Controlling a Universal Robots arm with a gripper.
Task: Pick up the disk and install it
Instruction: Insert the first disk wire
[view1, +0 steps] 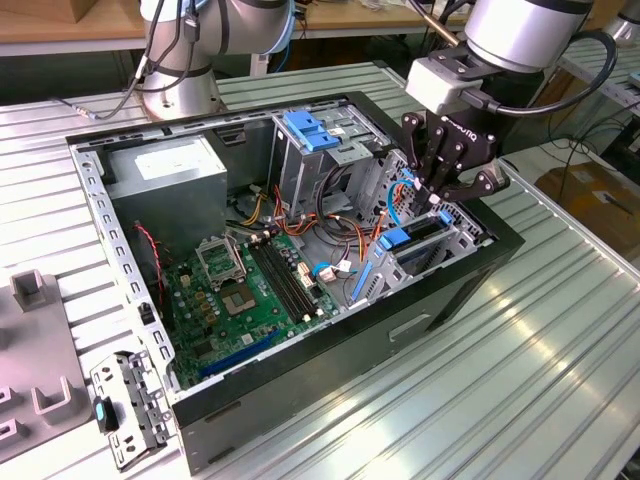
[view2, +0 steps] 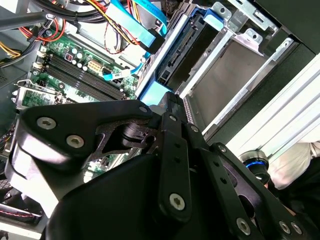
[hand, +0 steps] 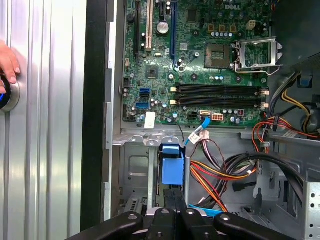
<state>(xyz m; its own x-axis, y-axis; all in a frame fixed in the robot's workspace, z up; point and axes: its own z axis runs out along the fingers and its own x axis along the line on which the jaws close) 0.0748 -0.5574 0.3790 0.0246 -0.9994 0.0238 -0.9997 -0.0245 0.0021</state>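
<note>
The disk (view1: 420, 240) stands on edge in the drive bay at the near corner of the open computer case (view1: 330, 350), on the exterior view's right. Its blue side rails show in both wrist views, with the dark body between them (view2: 176, 60) and a blue tab on its end (hand: 170, 170). My black gripper (view1: 440, 203) hangs straight above the disk, and its two fingers (hand: 175, 210) lie pressed together, shut, with the tips at the disk's upper end (view2: 171, 102). Whether the tips touch the disk I cannot tell.
Inside the case lie a green motherboard (view1: 250, 290), a grey power supply (view1: 165, 170), a metal cage with a blue handle (view1: 315, 135) and loose cables (hand: 225, 170). A person's hand (hand: 7, 62) rests by a blue-ringed button (hand: 6, 97). A metal bracket (view1: 125, 405) lies on the table.
</note>
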